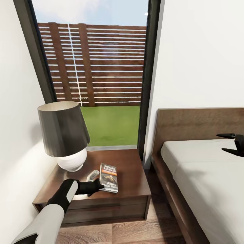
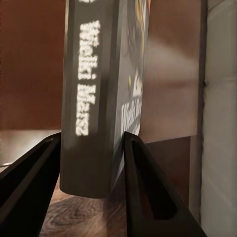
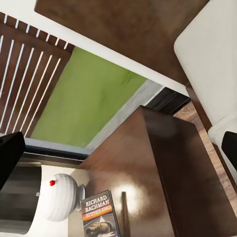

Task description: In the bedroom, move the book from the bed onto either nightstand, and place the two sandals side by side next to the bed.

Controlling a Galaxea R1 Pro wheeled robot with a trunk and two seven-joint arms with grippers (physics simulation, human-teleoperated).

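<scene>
Book (image 1: pixel 109 177) is tilted up on edge at nightstand (image 1: pixel 130 176); left gripper (image 1: pixel 100 185) spread around its edge.

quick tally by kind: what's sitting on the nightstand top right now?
Book: 1
Lamp: 1
Small pale object by the lamp base, kind unclear: 1
Total: 3, all on the nightstand

The dark wooden nightstand (image 1: pixel 130 176) carries the book (image 1: pixel 109 177) tilted up on edge beside a white-based lamp (image 1: pixel 66 139).
</scene>
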